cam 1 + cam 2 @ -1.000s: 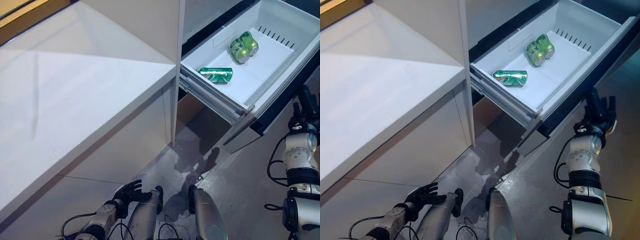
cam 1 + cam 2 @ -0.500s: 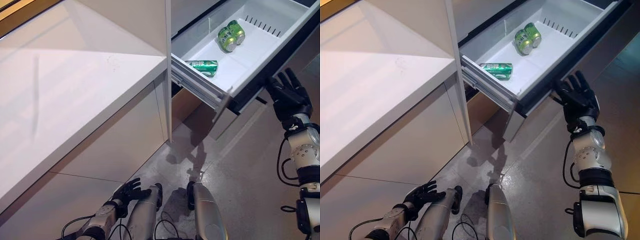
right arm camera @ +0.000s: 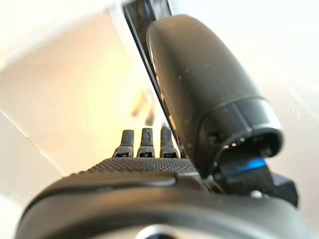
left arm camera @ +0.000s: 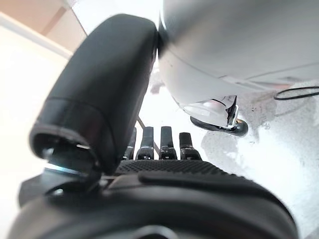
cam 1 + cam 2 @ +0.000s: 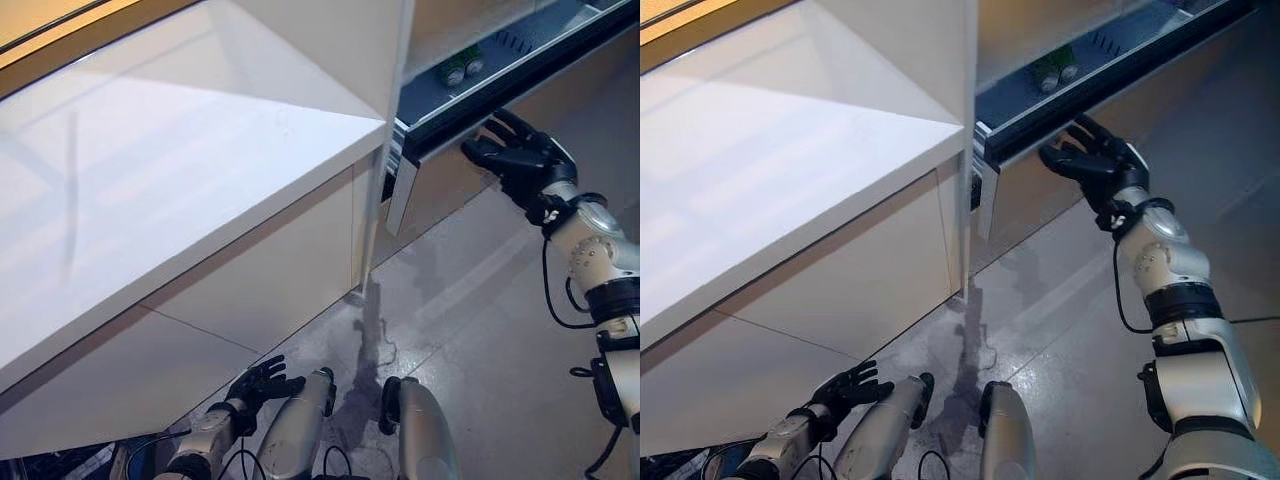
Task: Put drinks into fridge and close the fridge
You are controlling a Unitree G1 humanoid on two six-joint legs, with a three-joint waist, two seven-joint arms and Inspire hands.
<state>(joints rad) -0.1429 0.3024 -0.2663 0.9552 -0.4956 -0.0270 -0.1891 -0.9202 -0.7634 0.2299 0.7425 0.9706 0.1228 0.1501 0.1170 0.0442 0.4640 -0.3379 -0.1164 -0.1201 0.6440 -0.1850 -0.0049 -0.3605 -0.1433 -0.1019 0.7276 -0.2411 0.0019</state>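
The fridge drawer (image 5: 440, 165) is almost pushed in, its pale front panel close to the cabinet. Only a narrow slot of its inside shows, with the ends of two green cans (image 5: 461, 68) lying in it. My right hand (image 5: 520, 160) is open, its straight fingers laid against the drawer's front just under the dark top edge (image 5: 1110, 80). My left hand (image 5: 258, 383) hangs low by my side, open and holding nothing; the left wrist view shows its straight fingers (image 4: 159, 144) over the floor.
A white counter (image 5: 150, 200) runs along the left, with pale cabinet fronts (image 5: 230, 310) below it. A tall white panel (image 5: 385, 150) stands between counter and fridge. Grey floor (image 5: 480, 320) lies in front.
The drawer has slid most of the way in under my right hand's push; the lying green can is out of sight now. The head camera has also shifted.
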